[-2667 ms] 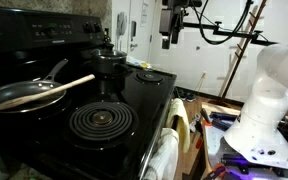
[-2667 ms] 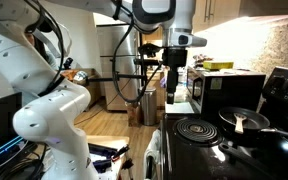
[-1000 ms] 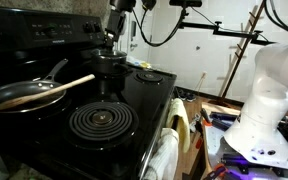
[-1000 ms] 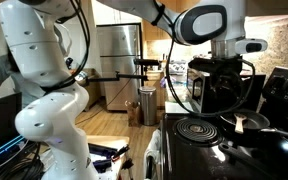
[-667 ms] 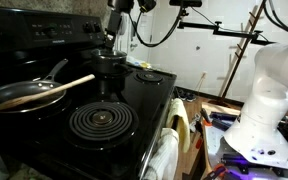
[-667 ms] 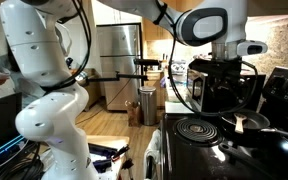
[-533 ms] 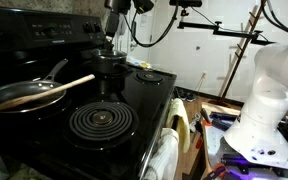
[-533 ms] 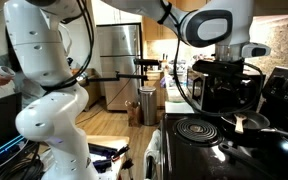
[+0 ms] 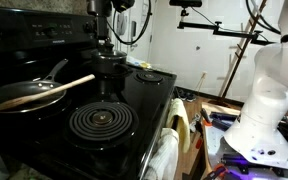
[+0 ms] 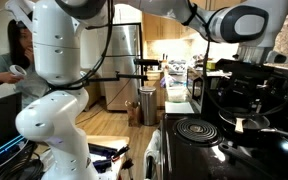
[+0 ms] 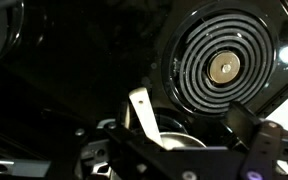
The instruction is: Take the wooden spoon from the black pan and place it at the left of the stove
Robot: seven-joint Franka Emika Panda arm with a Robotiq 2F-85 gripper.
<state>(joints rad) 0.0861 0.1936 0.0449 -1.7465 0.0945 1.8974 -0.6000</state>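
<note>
Change: We note that the gripper (image 9: pixel 102 42) has travelled from beyond the front edge of the stove (image 9: pixel 149 105) to a position over its back half, close to the black pan.
Gripper position: It hangs above the spoon handle and the edge of the black pan (image 9: pixel 19 100).
Jaws: Spread fully wide, unchanged during the travel, with nothing between them. In the wrist view the fingers (image 11: pixel 259 145) frame the spoon handle and the edge of the pan, and the coiled burner (image 11: pixel 222 68) lies ahead.
Wooden spoon: The wooden spoon (image 9: pixel 56 89) lies untouched in the black pan at the back of the stove. Its bowl is inside the pan. Its handle rests on the rim and projects toward the small dark pot.
Meaning: We judge the approach partly complete. The grasp has not begun.
Next requirement: We expect a small alignment, then a descent onto the spoon handle.
Caution: The pot and the pan handle (image 9: pixel 52 71) stand close to that path.
</note>
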